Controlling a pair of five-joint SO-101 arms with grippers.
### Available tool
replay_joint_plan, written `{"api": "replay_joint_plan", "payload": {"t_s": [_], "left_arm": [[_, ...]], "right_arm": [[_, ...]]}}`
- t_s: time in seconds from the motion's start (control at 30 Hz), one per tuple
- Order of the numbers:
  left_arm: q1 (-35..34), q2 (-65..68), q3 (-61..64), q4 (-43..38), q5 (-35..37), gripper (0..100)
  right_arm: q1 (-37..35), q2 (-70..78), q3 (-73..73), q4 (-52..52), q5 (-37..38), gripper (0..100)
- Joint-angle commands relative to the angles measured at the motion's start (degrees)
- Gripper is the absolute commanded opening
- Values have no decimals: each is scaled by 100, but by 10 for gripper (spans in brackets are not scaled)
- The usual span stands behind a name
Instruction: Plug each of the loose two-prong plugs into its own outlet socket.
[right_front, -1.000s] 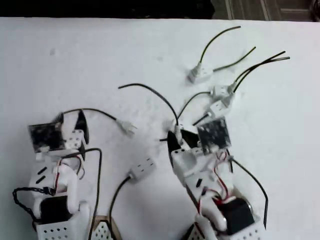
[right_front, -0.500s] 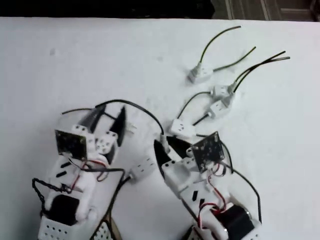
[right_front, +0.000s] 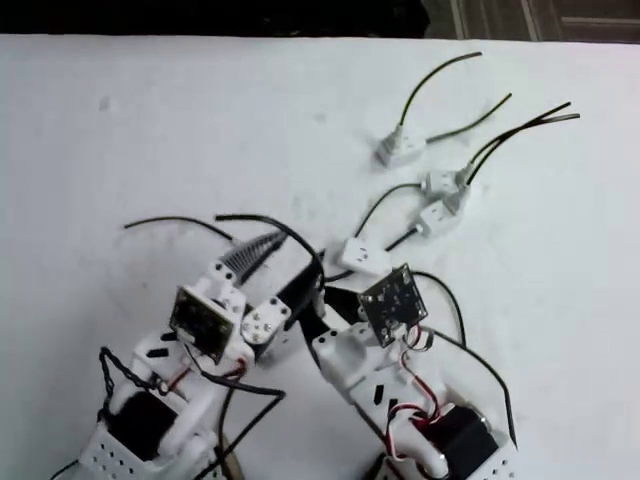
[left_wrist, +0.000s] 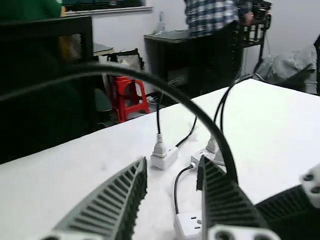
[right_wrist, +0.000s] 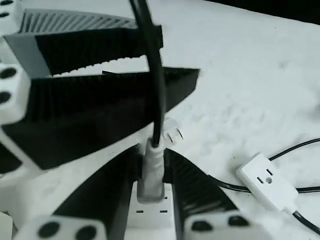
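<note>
My right gripper (right_wrist: 150, 150) is shut on a grey-white plug (right_wrist: 150, 172) whose black cable (right_wrist: 152, 75) runs up and away. The plug is held above a white outlet block (right_wrist: 150, 220) between the finger bases. In the high view the right gripper (right_front: 322, 300) sits at centre front. My left gripper (right_front: 285, 268) is open right beside it, and the same cable (left_wrist: 165, 85) arcs over its ribbed fingers (left_wrist: 117, 205). A small loose two-prong plug (right_wrist: 172, 131) lies on the table just beyond. A free single outlet (right_front: 360, 255) lies close behind both grippers.
Three more white outlets with black cables lie at the back right (right_front: 400, 150), (right_front: 440, 184), (right_front: 437, 215). Another black cable end (right_front: 170, 222) lies to the left. The white table (right_front: 120, 130) stretches bare at the back left. A dark chair and furniture stand past the far edge.
My left arm has swung right and forward until its open gripper stands against the right one. The right gripper has drawn left and nearer with its plug, dragging the black cable along.
</note>
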Motion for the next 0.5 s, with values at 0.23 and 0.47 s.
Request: {"api": "replay_joint_plan", "payload": {"t_s": [0.23, 0.47], "left_arm": [[356, -57, -308, -88, -598, 177], [215, -48, -1600, 1398, -589, 180]], "right_arm": [[286, 92, -35, -31, 9, 16], [919, 92, 18, -31, -35, 16]]}}
